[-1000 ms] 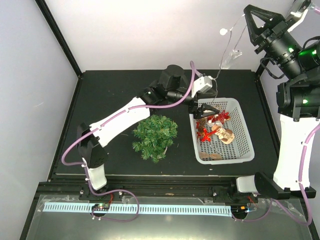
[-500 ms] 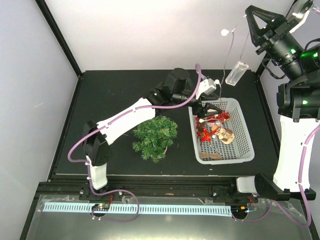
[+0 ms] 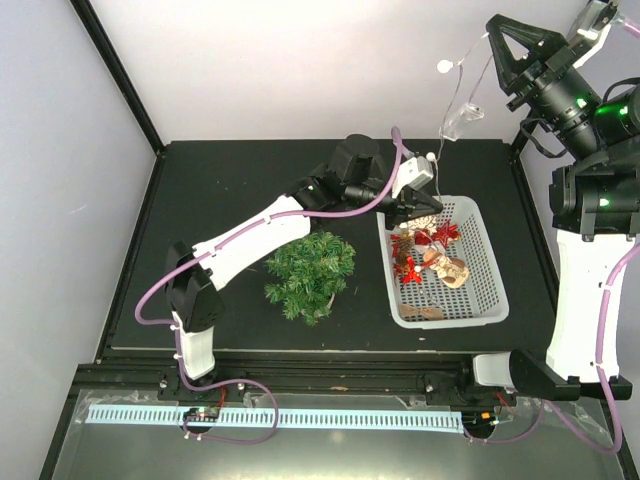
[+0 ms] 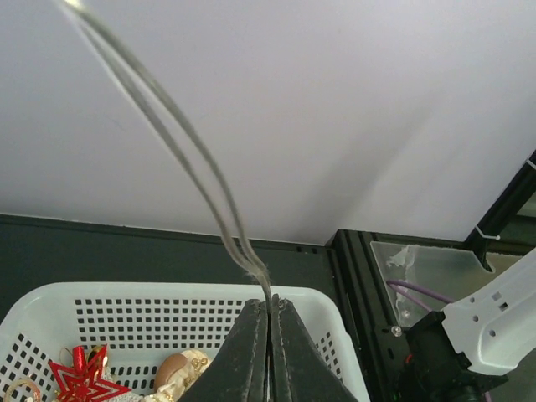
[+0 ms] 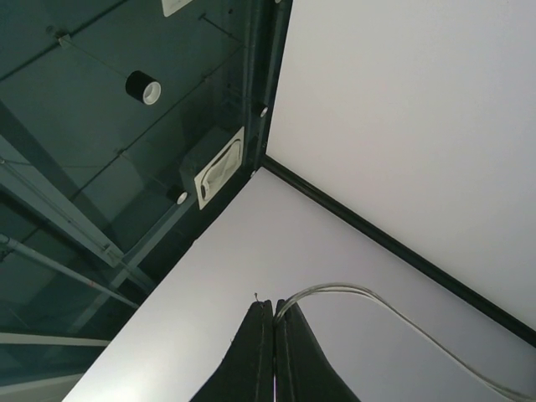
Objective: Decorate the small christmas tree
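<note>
L pincer (image 3: 415,206) is at the far-left corner of the basket, above the rim. Its fingers are pressed together w/ a thin wire string (image 4: 249,264) nipped between the tips. In the L wrist view two strands rise from the tips and curve up and away to the left. Small christmas tree (image 3: 311,272) stands on the black bench (image 3: 230,190), left of that pincer and nearer the arm bases. It's upright, just beside the basket but not touching it, w/ no ornament visible on it. White mesh basket (image 3: 496,272) is right of the tree and holds red star ornaments (image 3: 409,268), a small tan figure (image 3: 452,269) & other bits too small to tell. From the L pincer the string climbs to the right. A white bulb (image 3: 447,65) and a clear plastic box (image 3: 461,119) hang on it over the bench's far edge. R pincer (image 3: 493,22) is held high at top right, well above the bench. It's closed on the same string, which comes out beside the tips in the R wrist view.
</note>
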### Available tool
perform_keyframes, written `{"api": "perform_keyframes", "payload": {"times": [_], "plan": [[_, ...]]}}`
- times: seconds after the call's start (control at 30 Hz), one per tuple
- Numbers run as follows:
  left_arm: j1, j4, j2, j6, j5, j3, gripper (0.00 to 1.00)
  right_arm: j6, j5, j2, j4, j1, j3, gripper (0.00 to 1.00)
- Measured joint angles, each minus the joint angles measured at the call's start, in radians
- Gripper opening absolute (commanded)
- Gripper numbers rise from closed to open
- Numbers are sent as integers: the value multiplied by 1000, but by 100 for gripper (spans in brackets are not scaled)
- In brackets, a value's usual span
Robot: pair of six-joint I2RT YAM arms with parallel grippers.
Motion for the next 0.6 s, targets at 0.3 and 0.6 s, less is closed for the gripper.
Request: {"api": "perform_keyframes", "payload": {"times": [0.3, 0.6], "plan": [[16, -64, -25, 56, 4, -10, 2, 3, -13, -14, 13, -30, -38, 1], [153, -239, -265, 148, 41, -62, 1, 18, -60, -31, 44, -44, -101, 1]]}}
